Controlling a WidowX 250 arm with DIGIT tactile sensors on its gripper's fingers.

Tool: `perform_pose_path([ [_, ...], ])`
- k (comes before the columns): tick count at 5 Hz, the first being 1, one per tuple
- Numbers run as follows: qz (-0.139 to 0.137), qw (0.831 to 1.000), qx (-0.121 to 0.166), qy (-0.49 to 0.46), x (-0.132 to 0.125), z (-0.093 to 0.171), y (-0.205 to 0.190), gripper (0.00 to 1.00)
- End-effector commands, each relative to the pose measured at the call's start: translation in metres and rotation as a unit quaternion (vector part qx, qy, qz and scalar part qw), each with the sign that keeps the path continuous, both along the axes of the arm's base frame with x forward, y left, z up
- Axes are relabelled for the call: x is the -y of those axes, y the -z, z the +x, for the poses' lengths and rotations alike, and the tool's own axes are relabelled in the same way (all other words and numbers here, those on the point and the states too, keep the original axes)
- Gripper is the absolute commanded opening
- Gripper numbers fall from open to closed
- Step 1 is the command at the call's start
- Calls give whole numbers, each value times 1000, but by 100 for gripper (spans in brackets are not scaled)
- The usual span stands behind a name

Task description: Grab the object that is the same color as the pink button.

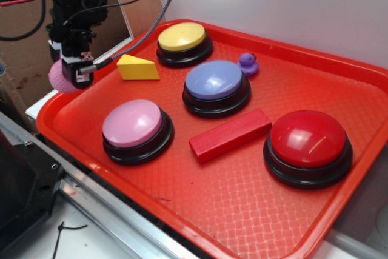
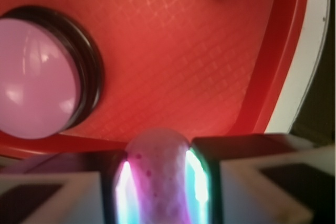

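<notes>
Pink ridged piece (image 2: 157,174) clamped between the claw (image 1: 71,76) fingers (image 2: 52,198), lifted above the red tray's (image 1: 254,210) left corner, apparently clear of its surface, pink button (image 1: 132,123) just beside, yellow wedge (image 1: 137,68) nearby, purple duck (image 1: 248,63) farther off.

You have open tray floor (image 1: 242,180) in front of the pink button (image 1: 132,123); behind it the yellow wedge (image 1: 137,68) blocks, the red block (image 1: 230,134) to its right.
</notes>
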State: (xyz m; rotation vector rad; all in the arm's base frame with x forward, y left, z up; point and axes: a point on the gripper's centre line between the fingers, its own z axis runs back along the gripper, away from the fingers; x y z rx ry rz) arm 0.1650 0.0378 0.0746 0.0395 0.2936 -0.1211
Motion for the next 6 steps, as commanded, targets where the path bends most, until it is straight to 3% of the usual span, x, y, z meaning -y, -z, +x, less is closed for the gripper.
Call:
perform_pose_path([
  [1, 41, 997, 41, -55, 12, -10, -50, 0],
  [4, -7, 996, 63, -58, 14, -29, -92, 0],
  [6, 28, 996, 39, -75, 19, -36, -80, 0],
])
